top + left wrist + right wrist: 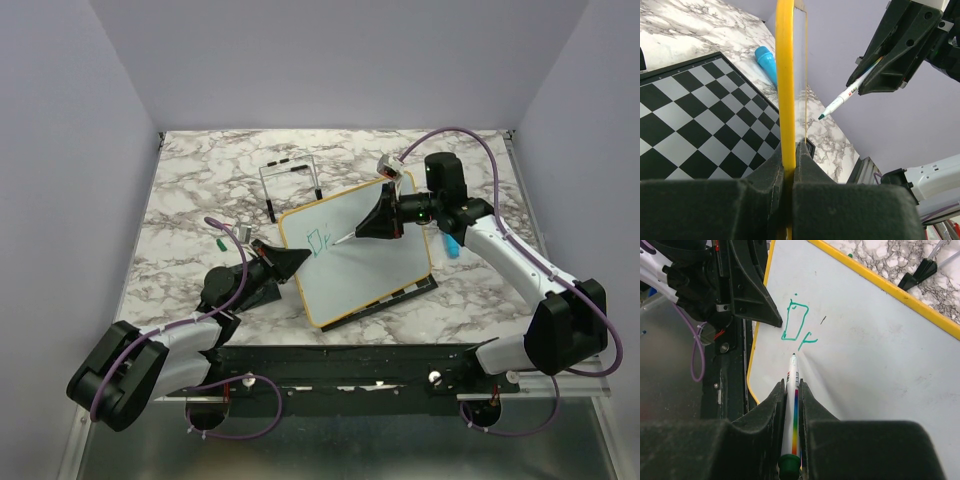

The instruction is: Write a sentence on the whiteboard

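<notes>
Gripping the marker (791, 371) tight, right gripper (792, 386) has just "Dr" of the sentence (798, 324) down; left gripper (788, 150) pinches the board (880, 355).

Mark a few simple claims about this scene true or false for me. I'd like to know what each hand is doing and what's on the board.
1. The right hand holds a marker. True.
2. The left hand hangs free, touching nothing. False: it is clamped on the yellow edge of the whiteboard.
3. A full sentence is already written. False: there are only a couple of teal letters, which look like "Dr".
4. A chessboard lies under the whiteboard. True.
5. The writing is red. False: it is teal green.
</notes>
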Motion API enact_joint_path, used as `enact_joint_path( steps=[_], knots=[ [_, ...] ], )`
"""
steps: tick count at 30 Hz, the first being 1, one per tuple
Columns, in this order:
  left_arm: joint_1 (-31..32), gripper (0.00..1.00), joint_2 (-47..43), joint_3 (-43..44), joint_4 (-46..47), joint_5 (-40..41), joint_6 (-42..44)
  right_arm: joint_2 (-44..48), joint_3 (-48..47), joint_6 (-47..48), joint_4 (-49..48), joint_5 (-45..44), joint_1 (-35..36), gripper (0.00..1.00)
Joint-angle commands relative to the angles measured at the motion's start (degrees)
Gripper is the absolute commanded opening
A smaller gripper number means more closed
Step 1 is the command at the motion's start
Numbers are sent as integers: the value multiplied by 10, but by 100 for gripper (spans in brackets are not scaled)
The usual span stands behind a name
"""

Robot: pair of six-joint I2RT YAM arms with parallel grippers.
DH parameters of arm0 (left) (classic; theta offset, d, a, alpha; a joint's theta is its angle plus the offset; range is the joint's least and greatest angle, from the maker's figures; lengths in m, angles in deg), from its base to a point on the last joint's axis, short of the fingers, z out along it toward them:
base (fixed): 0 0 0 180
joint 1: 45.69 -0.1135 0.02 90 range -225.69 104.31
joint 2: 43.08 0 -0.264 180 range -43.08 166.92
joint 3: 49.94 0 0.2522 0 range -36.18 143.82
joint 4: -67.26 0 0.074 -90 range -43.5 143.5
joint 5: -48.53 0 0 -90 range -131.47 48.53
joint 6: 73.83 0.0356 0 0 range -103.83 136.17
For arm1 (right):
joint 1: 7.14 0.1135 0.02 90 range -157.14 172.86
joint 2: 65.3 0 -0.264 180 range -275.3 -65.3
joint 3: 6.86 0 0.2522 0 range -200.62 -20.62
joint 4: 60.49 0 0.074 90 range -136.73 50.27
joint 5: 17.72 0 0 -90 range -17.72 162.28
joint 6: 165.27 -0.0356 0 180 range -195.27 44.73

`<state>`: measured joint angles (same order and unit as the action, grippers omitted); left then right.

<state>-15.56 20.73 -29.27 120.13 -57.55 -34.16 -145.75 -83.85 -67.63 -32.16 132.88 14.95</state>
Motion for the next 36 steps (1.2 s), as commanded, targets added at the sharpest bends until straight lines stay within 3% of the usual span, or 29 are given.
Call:
enact_joint_path(
  steps=[1,36],
  knots=[
    [2,0,-2,-12,-20,-14,62,7,8,12,-5,19,-3,1],
    [2,0,-6,-15,-22,-15,63,-35,-4,-48,-49,-31,-6,1]
  ],
)
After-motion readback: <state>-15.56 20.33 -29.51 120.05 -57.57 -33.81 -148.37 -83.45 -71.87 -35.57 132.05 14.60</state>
